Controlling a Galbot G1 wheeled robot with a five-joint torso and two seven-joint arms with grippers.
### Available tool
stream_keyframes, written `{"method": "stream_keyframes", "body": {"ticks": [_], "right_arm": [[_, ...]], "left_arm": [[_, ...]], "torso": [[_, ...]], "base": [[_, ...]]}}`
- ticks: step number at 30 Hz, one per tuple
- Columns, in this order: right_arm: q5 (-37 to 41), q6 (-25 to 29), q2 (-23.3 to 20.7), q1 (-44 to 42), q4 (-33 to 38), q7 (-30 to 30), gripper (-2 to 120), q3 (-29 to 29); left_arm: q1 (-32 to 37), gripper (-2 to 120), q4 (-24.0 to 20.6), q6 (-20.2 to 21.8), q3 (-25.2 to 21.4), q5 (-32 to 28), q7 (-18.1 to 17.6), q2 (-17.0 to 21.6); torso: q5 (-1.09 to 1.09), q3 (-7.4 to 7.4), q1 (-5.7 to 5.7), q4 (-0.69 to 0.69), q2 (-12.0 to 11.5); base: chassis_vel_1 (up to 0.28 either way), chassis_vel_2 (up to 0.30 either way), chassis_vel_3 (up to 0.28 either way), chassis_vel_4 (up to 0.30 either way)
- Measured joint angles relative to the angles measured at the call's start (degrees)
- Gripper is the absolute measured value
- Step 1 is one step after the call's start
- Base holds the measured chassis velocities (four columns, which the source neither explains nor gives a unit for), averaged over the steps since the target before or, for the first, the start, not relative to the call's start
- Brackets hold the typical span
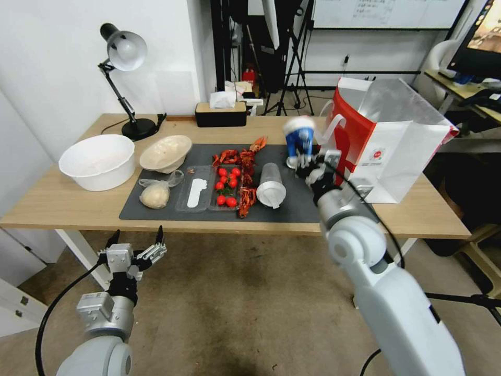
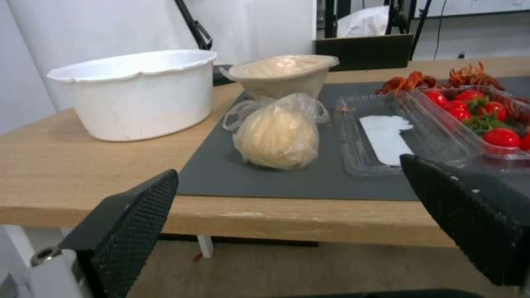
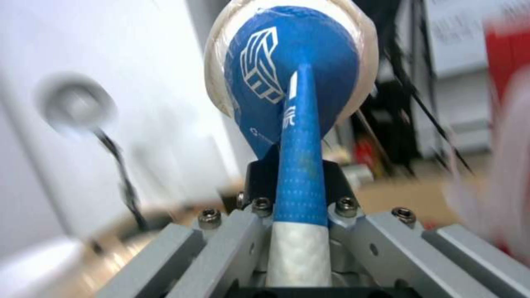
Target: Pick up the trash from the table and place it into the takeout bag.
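Note:
My right gripper (image 1: 304,159) is shut on the blue-and-white paper cup (image 1: 299,137), held tilted above the dark mat's right end, just left of the takeout bag (image 1: 389,141). In the right wrist view only the cup's near edge is pinched between the jaws. More trash lies on the table (image 1: 62,201): a clear lidded cup (image 1: 271,187) on its side, a clear bag with a beige lump (image 1: 155,194) (image 2: 279,134) and a cream bowl (image 1: 166,152) (image 2: 283,74). My left gripper (image 1: 136,243) (image 2: 287,169) hangs open just in front of the table's front edge, facing the lump bag.
A big white tub (image 1: 97,161) stands at the table's left, with a desk lamp (image 1: 125,52) and a black tissue box (image 1: 221,113) behind. An open clear clamshell with cherry tomatoes (image 1: 225,185) and red crayfish shells (image 1: 245,159) lie mid-mat.

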Motion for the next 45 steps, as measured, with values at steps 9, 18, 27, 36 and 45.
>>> {"method": "stream_keyframes", "body": {"ticks": [9,18,27,36,45], "right_arm": [[6.74,-0.94,-4.93,8.71,1.72,4.07,2,5.29],[12.12,-7.67,-12.33,19.00,-7.23,19.98,2,8.34],[13.89,-15.07,-10.39,20.95,-12.18,31.29,2,7.22],[14.92,-17.68,-9.44,21.24,-12.39,33.71,25,6.98],[15.35,-18.33,-10.59,21.06,-11.89,34.29,61,7.51]], "left_arm": [[0.21,100,-0.17,-0.20,0.15,0.44,0.04,-0.23],[0.31,100,-0.19,-0.59,0.61,0.97,0.24,-0.39],[0.66,100,-0.25,-1.24,0.36,1.02,0.32,-0.13],[0.77,100,-0.15,-1.70,0.20,0.99,0.34,-0.02],[0.62,100,0.13,-1.81,0.71,1.20,0.47,-0.26]], "torso": [[0.01,0.00,0.00,0.00,0.00],[0.00,0.00,0.01,-0.01,0.00],[0.00,0.00,0.00,0.00,-0.01],[-0.01,0.00,0.00,0.00,0.00],[-0.01,0.00,0.00,-0.01,0.00]], "base": [[0.000,0.000,0.000,0.000],[0.000,0.000,0.000,0.000],[0.000,0.000,0.000,0.000],[0.000,0.000,0.000,0.000],[0.000,0.000,0.000,0.000]]}}
